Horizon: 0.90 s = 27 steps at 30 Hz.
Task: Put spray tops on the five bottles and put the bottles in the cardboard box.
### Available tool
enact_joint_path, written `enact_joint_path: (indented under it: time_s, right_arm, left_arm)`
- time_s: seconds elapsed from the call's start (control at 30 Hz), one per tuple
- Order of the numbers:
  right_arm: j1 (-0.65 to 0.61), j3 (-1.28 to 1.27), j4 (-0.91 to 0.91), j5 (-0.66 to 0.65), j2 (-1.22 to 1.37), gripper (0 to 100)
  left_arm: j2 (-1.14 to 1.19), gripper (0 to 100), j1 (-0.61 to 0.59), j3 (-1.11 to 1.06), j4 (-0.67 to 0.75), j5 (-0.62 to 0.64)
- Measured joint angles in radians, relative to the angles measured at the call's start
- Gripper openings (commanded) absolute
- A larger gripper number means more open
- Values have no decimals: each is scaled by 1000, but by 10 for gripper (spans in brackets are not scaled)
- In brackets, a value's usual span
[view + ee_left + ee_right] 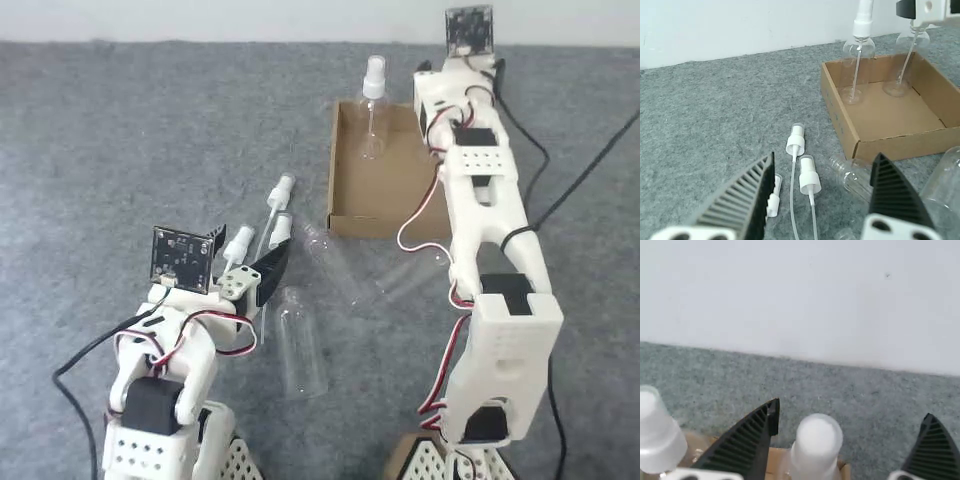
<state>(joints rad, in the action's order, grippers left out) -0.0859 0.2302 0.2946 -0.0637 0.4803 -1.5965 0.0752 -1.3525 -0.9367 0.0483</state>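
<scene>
The cardboard box [385, 190] lies at the back of the carpet. A capped bottle [373, 110] stands upright in its far left corner. A second capped bottle [907, 65] stands beside it, and my right gripper [432, 92] hangs open over it. That bottle's white cap [816, 440] sits between the fingers, apart from both. My left gripper [822, 200] is open over loose spray tops [795, 140] [809, 176] [283, 190]. Three uncapped clear bottles [300, 345] [335, 262] [415, 275] lie on their sides in front of the box.
Grey carpet covers the table, with open room to the left of the box and the spray tops. A white wall [800, 295] rises right behind the box. Black cables [580, 170] trail along the right arm.
</scene>
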Motion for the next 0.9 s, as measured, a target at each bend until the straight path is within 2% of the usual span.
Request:
enact_joint_path:
  time_s: [0.23, 0.4, 0.77, 0.9]
  right_arm:
    - [0, 141, 213, 0, -11, 362]
    - [0, 150, 439, 0, -158, 362]
    - [-34, 150, 1209, -2, -407, 362]
    - [-94, 149, 1442, 106, -417, 361]
  left_arm:
    - [0, 283, 0, 0, 0, 0]
    - [0, 283, 0, 0, 0, 0]
    - [0, 283, 0, 0, 0, 0]
    - [0, 283, 0, 0, 0, 0]
